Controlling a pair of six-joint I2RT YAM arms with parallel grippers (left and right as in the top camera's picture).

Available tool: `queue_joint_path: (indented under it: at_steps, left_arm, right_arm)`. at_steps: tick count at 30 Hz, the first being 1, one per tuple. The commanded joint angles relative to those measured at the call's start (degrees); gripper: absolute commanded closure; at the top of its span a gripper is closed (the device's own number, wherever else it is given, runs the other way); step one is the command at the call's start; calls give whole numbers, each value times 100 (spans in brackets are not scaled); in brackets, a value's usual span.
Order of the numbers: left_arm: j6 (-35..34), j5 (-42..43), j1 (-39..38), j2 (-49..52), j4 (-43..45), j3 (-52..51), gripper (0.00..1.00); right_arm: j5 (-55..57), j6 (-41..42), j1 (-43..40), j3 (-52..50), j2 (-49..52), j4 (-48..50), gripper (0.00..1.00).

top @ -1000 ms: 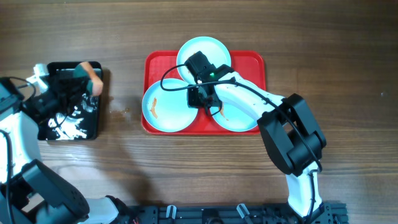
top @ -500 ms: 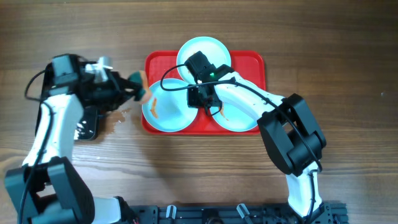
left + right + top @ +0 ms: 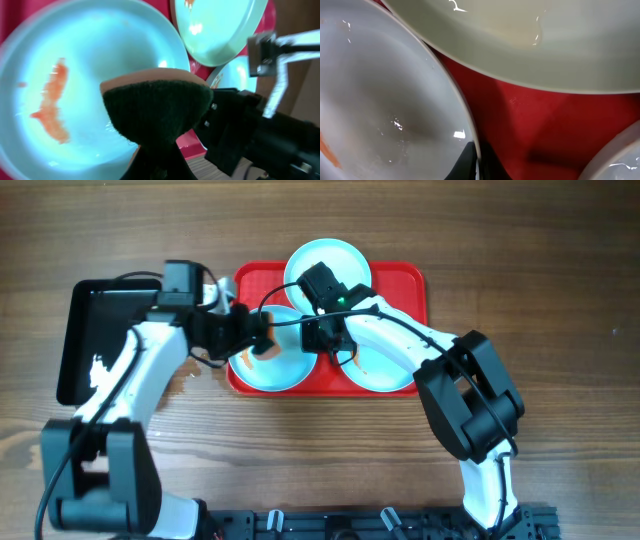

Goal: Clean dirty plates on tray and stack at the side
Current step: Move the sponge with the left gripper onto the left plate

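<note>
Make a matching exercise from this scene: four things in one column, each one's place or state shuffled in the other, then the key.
Things
1. sponge
2. black tray
3. front-left plate
4. red tray

Places or states
a. holds three plates
b. gripped in the left gripper
c. at the left end of the table
d. orange smear inside

Pairs: 1-b, 2-c, 3-d, 4-a

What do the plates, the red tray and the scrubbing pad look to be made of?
Plates: likely glazed ceramic or melamine, pale blue and glossy, with sharp highlights on them.
Tray: probably moulded plastic, red and smooth with a slight sheen.
Scrubbing pad: sponge, with a dark green fibrous scouring face over a peach foam layer.
</note>
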Motion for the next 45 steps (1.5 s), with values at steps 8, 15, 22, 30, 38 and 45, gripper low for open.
queue_joint_path:
  at_steps: [8, 15, 22, 30, 38, 45]
  left_arm:
    - [-70, -269, -452, 717, 157, 7, 96]
    - [-66, -656, -481, 1051, 164, 7, 96]
    - [-68, -1300, -750, 1132, 160, 7, 96]
    - [-70, -2184, -1095, 1132, 103, -203, 96]
    - [-103, -3340, -1117, 1132, -72, -332, 96]
    - [-264, -4148, -1117, 1130, -328, -332, 96]
  right_arm:
    - [2, 20, 11, -144, 120, 33, 96]
    - [2, 20, 11, -144, 120, 33, 96]
    - [2, 20, 11, -144, 120, 44, 96]
    - [4, 20, 11, -144, 120, 44, 96]
    - [4, 7, 11, -144, 120, 31, 96]
    - [26, 4, 11, -144, 120, 33, 96]
